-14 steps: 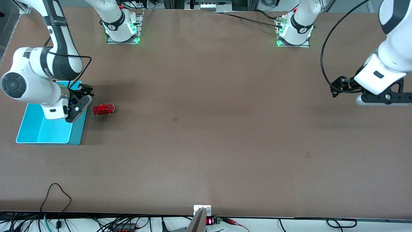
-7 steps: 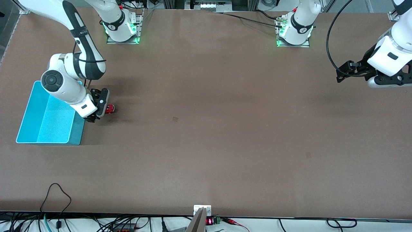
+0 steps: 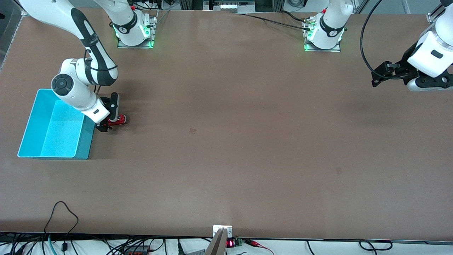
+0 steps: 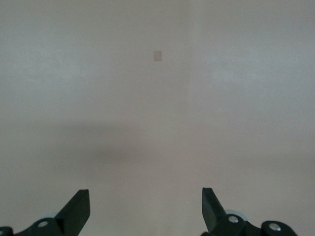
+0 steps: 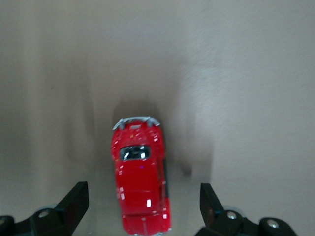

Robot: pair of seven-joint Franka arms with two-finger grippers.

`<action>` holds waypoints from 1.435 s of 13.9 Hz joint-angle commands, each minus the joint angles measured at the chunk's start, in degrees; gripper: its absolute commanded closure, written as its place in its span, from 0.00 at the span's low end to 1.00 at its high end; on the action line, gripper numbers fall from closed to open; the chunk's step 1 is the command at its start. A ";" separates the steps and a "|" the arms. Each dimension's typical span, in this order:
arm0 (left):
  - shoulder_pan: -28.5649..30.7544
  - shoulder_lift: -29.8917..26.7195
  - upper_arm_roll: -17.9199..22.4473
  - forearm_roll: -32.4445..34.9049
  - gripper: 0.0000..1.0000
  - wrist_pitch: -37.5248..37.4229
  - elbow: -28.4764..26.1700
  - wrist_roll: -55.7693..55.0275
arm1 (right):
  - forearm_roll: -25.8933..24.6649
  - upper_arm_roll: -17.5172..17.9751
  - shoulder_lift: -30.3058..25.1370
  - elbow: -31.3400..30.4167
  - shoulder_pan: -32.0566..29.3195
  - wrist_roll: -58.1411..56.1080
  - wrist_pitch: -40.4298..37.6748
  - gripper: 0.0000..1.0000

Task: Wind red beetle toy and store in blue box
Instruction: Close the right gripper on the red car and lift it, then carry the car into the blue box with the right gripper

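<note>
The red beetle toy (image 3: 119,120) stands on its wheels on the brown table (image 3: 226,148), just beside the blue box (image 3: 35,141), on the side of the box that faces the middle of the table. In the right wrist view the toy (image 5: 141,179) lies between the two black fingers, which are spread wide at each side of it and do not touch it.

The right gripper (image 3: 108,124) is low over the toy with its jaws released, so the step in hand appears to be the approach for the first grasp. The toy is not yet wound and not yet in the box.

I judge that the next move calls for a little more descent, then closing on the narrow sides of the body, straight across it, because the glossy round shell can slip easily.

The left gripper (image 3: 423,82) waits at the left arm's end of the table, well apart from the toy. Its jaws are released too, with only bare table below them.
</note>
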 commanded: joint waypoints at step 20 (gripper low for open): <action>0.06 1.11 -0.04 -0.26 0.00 -1.26 2.34 0.33 | -0.77 5.66 -5.48 9.41 0.82 44.12 -9.22 1.00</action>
